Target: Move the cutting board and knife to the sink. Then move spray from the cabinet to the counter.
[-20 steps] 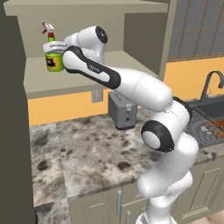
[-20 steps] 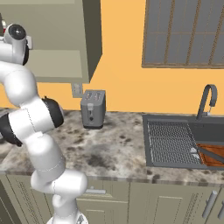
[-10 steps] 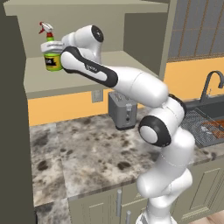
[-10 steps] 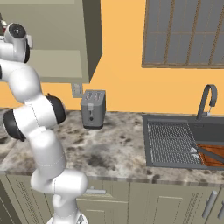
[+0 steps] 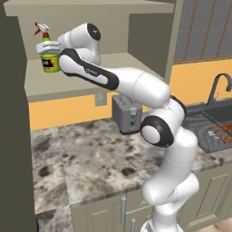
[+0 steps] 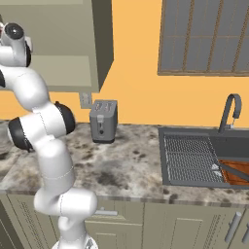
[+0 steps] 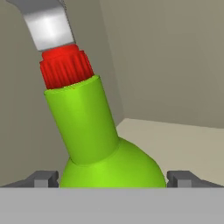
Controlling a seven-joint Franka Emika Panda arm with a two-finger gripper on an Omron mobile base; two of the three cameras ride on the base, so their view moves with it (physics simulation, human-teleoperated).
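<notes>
Now we have the spray [image 5: 49, 58] clasped at its body by the gripper [image 5: 50, 49], the fingers [image 7: 43, 178] sitting on either side of the green bottle at about 9 and 3 o'clock in the hand view. It is up at the left end of the cabinet [image 5: 108, 63], and whether its base touches the shelf we cannot tell. The cutting board [image 6: 237, 173] already lies in the sink [image 6: 204, 155] with what looks like the knife across it, so carrying the bottle down is, we judge, the step in hand. To do it well we should draw the bottle straight out past the shelf lip toward 6 o'clock, keep it upright, and lower it onto open counter [image 5: 95, 158] well apart from the toaster [image 5: 128, 113] before letting go.
</notes>
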